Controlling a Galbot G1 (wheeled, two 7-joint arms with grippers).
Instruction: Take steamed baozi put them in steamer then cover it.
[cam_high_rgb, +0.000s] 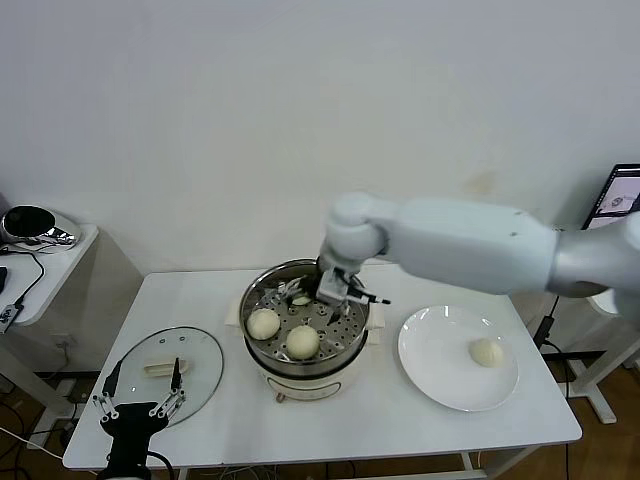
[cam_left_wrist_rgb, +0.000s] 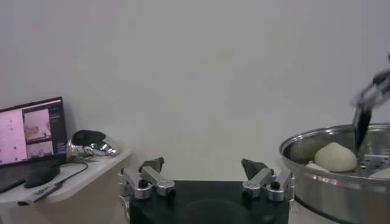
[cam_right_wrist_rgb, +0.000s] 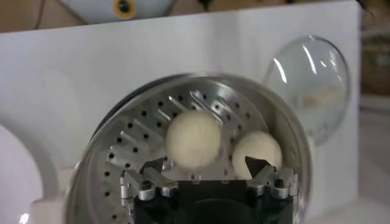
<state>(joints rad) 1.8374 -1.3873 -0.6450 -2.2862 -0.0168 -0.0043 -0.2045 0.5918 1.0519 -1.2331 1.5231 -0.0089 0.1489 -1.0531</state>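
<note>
Baozi (cam_high_rgb: 264, 323) inside steamer (cam_high_rgb: 262, 283)

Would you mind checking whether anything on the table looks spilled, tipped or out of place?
Nothing stands out. The buns sit on the steamer's tray, one bun remains on the plate, and the lid lies flat beside the steamer.

Baozi (cam_high_rgb: 264, 323) in open steamer (cam_high_rgb: 262, 289), cover (cam_high_rgb: 200, 350) aside

Plain white wall (cam_high_rgb: 250, 120), white table (cam_high_rgb: 400, 420)
</note>
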